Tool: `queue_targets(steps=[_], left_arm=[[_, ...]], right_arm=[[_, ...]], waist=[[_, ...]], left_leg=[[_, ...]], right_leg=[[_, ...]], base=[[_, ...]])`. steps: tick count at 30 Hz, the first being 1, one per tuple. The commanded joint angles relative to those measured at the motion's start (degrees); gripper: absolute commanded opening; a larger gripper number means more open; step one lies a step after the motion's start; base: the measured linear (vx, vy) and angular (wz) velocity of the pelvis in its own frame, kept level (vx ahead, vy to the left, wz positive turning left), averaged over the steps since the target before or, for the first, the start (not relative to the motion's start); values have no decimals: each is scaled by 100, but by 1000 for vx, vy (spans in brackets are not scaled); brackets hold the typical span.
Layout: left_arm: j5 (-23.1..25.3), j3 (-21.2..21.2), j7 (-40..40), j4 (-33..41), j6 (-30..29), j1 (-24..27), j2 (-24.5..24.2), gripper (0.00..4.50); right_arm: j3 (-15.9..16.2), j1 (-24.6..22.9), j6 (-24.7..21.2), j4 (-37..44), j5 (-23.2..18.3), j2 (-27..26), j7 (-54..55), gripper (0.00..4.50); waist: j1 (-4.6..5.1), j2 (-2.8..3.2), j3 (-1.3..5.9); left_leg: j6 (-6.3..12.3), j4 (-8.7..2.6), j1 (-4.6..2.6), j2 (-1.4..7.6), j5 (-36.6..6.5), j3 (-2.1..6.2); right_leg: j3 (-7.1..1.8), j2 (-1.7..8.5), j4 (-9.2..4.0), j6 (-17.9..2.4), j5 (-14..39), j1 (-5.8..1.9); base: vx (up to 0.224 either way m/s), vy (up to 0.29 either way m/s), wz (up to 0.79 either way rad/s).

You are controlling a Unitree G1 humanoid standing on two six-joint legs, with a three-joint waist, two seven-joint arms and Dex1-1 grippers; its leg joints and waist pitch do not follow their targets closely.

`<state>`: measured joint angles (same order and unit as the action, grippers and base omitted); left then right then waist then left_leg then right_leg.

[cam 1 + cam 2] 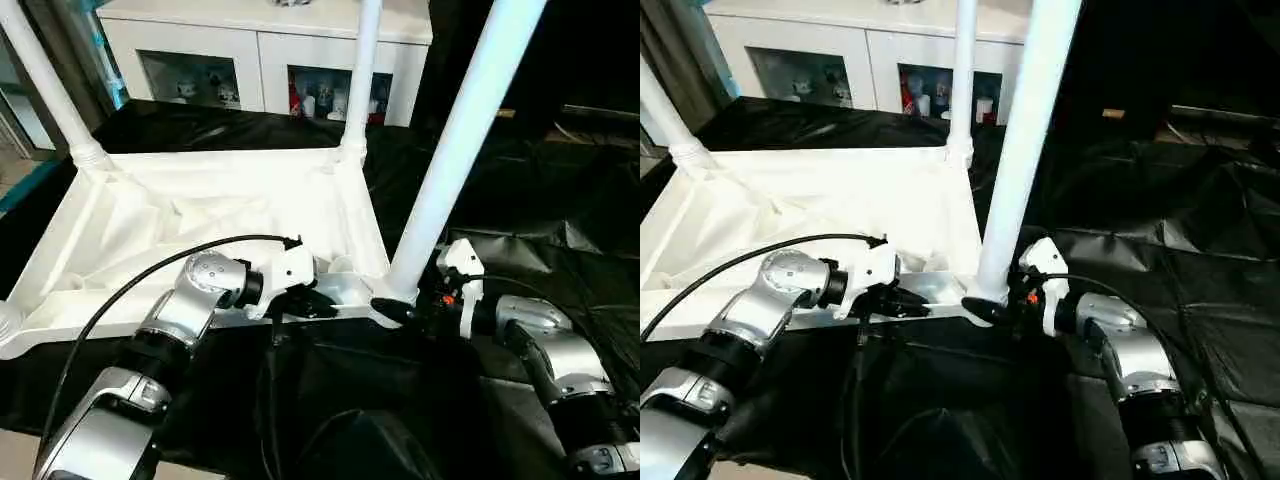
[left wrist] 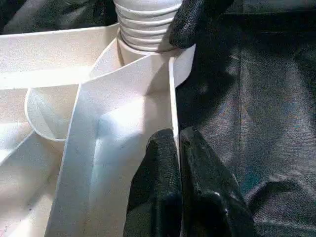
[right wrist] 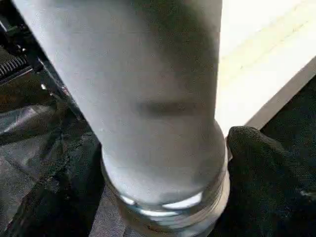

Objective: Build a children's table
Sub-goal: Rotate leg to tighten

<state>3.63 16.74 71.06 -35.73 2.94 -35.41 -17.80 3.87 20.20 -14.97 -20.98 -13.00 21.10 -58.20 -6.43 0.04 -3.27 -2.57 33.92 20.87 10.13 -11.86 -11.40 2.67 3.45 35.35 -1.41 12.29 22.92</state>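
The white children's table top lies upside down on the black-covered work table, ribbed underside up. Two legs stand in its far corners, one on the left and one on the right. A third leg rises tilted from the near right corner socket. My right gripper is shut around this leg's ribbed base, one black finger beside it. My left gripper is shut on the top's thin near rim, just left of that socket.
A white cabinet with glass doors stands behind the work table. Wrinkled black cover spreads to the right and bunches up at the front. A black cable loops over my left forearm.
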Motion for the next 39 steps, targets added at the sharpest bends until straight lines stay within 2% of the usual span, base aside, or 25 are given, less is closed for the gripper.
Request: queue_targets(steps=[1, 3, 4, 9, 13, 15, 16, 17, 18, 19, 20, 22, 23, 25, 28, 29, 31, 32, 36, 39], left_arm=[[-268, 107, 166, 123, 70, 90, 162, 0], [-266, 104, 167, 142, 39, 90, 161, 0], [-264, 102, 166, 147, 28, 89, 162, 0], [-254, 86, 172, 172, -14, 108, 167, 0], [-149, -18, -276, -25, -80, 10, 292, 0], [58, -48, -790, -323, -107, -154, 400, 0], [183, -120, -1297, -626, -174, -342, 552, 0], [183, -120, -1297, -626, -174, -342, 552, 0], [231, -208, -1748, -856, -299, -514, 725, 0], [232, -211, -1764, -864, -303, -520, 731, 0], [298, -277, -2286, -1103, -465, -717, 929, 0], [347, -327, -2704, -1282, -609, -865, 1071, 0], [354, -420, -3197, -1488, -748, -1033, 1261, 0], [362, -452, -3428, -1614, -784, -1138, 1376, 0], [381, -435, -3551, -1781, -701, -1258, 1521, 0], [384, -417, -3532, -1882, -577, -1328, 1644, 0], [389, -385, -3484, -1915, -512, -1348, 1685, 0], [396, -349, -3400, -1903, -435, -1335, 1682, 0], [359, -178, -2822, -1780, -113, -1173, 1539, 0], [297, -97, -2406, -1651, 111, -1042, 1412, 0]], right_arm=[[157, -10, -57, 154, -146, -87, -211, 354], [161, -13, -82, 168, -168, -92, -206, 354], [171, -19, -89, 177, -171, -95, -203, 336], [186, -84, -147, 230, -189, -129, -190, 306], [9, -93, -163, -6, -191, -401, 283, 290], [-135, -22, -42, -364, -103, -638, 804, 289], [-311, 114, 82, -785, -11, -879, 1422, 288], [-311, 114, 82, -785, -11, -879, 1422, 288], [-476, 270, 210, -1159, 87, -1103, 2088, 288], [-482, 276, 214, -1172, 91, -1111, 2113, 288], [-645, 460, 323, -1483, 175, -1339, 2851, 287], [-746, 589, 387, -1678, 235, -1483, 3319, 287], [-829, 751, 400, -1906, 308, -1652, 3858, 287], [-853, 861, 405, -2042, 337, -1761, 4094, 287], [-788, 1034, 603, -2265, 441, -1888, 4212, 287], [-740, 1180, 817, -2447, 489, -1988, 4150, 320], [-712, 1238, 901, -2490, 469, -2035, 4006, 320], [-694, 1246, 907, -2467, 441, -2042, 3879, 356], [-569, 1234, 1014, -2355, 449, -1891, 3440, 373], [-512, 1164, 1015, -2212, 427, -1705, 3099, 387]], waist=[[-7, -91, 378], [0, -90, 377], [-6, -86, 383], [-18, -87, 396], [-12, -93, 396], [22, -101, 362], [32, -93, 347], [54, -85, 318], [61, -91, 318], [72, -81, 323], [96, -74, 310], [135, -87, 312], [144, -72, 323], [141, -71, 323], [126, -78, 341], [137, -72, 350], [129, -73, 362], [130, -78, 358], [150, -89, 375], [149, -91, 365]], left_leg=[[627, -327, -36, 364, -154, 138], [591, -332, -42, 368, -246, 142], [589, -328, -46, 372, -238, 142], [638, -310, -40, 367, -68, 141], [639, -307, -38, 369, -84, 142], [461, -330, -59, 348, -380, 148], [402, -341, -68, 348, -489, 148], [252, -357, -103, 336, -758, 140], [119, -378, -111, 332, -895, 165], [54, -390, -112, 344, -893, 171], [-1, -408, -107, 340, -952, 184], [-69, -418, -125, 331, -1048, 187], [-78, -407, -142, 323, -1038, 180], [-47, -405, -125, 305, -1010, 178], [96, -385, -89, 295, -820, 172], [150, -373, -67, 287, -772, 172], [175, -372, -69, 288, -727, 175], [261, -371, -54, 302, -643, 175], [399, -368, -31, 312, -565, 185], [451, -361, -43, 316, -616, 177]], right_leg=[[-276, 546, -318, -1389, -138, -306], [-271, 545, -330, -1372, 46, -308], [-275, 551, -326, -1375, 38, -310], [-271, 543, -282, -1420, -257, -314], [-270, 546, -279, -1427, -219, -307], [-282, 559, -366, -1357, 390, -277], [-288, 563, -393, -1335, 584, -271], [-294, 561, -460, -1268, 1071, -231], [-294, 578, -494, -1169, 1486, -257], [-300, 581, -489, -1137, 1531, -250], [-299, 572, -500, -1081, 1592, -246], [-303, 565, -514, -1039, 1680, -236], [-315, 567, -524, -1050, 1636, -228], [-313, 557, -531, -1046, 1557, -241], [-314, 558, -501, -1083, 1168, -273], [-310, 568, -484, -1149, 1005, -295], [-306, 567, -476, -1159, 941, -307], [-303, 560, -451, -1207, 705, -315], [-288, 569, -419, -1282, 494, -344], [-296, 570, -429, -1314, 544, -333]], base=[[0, 0, 0], [0, 0, 0], [0, 0, 0], [0, 0, 0], [0, 0, 0], [0, 0, 0], [0, 0, 0], [0, 0, 0], [-51, 2, 1], [-51, 2, 1], [0, 0, 0], [0, 0, 0], [0, 0, 0], [0, 0, 0], [0, 0, 0], [0, 0, 0], [0, 0, 0], [0, 0, 0], [0, 0, 0], [0, 0, 0]])
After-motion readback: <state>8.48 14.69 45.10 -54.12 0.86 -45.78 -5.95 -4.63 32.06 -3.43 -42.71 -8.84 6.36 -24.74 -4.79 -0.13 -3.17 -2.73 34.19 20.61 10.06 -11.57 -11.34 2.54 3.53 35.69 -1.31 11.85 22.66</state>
